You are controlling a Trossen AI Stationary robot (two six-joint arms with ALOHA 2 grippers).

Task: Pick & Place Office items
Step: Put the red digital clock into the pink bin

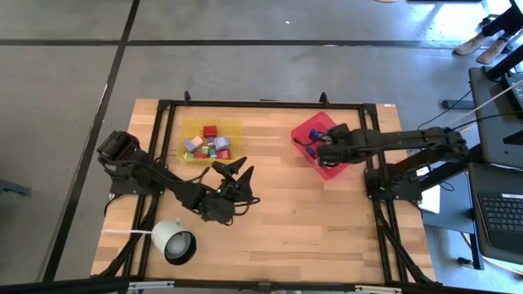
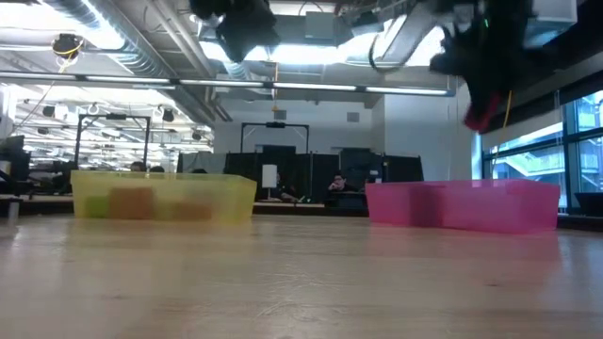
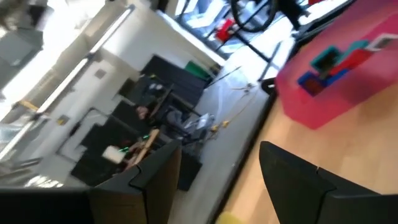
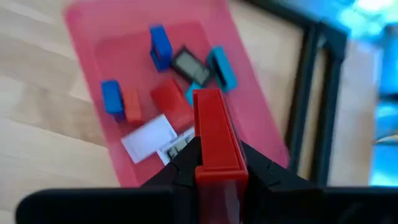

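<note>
Right gripper: the right gripper (image 4: 217, 177) is held above the red tray (image 1: 309, 129) at the table's right rear; its jaws are closed on a red block (image 4: 216, 140), which is clamped upright between the dark fingers (image 4: 264, 171).

Red block, low view: a red shape (image 2: 482, 111) is seen hanging under the right arm, raised clear above the pink-looking tray wall (image 2: 471, 207).

Red tray contents: two blue blocks (image 4: 160, 46) (image 4: 112, 96), a teal block (image 4: 221, 68), a black block (image 4: 188, 62), a white block (image 4: 149, 138), a small red-orange block (image 4: 132, 104) and a larger red block (image 4: 171, 102) are lain loose on the tray floor, close together. A further pale printed piece (image 4: 178, 145) is partly hidden by the gripper.

Left gripper: the left gripper (image 1: 233, 171) is held over bare wood near the table's middle, just in front of the yellow tray (image 1: 233, 126); its jaws are spread apart with nothing between them, as shown by the two separated fingers (image 3: 155, 177) in the left wrist view.

Yellow tray contents: a heap of small blocks (image 1: 209, 144) in red, lilac, pink, green and teal is kept inside, at the table's left rear.

Other object: a white round lamp-like object (image 1: 174, 242) with a dark opening is set at the table's front left.

Table: a wooden top (image 1: 310, 220) within a black frame.
</note>
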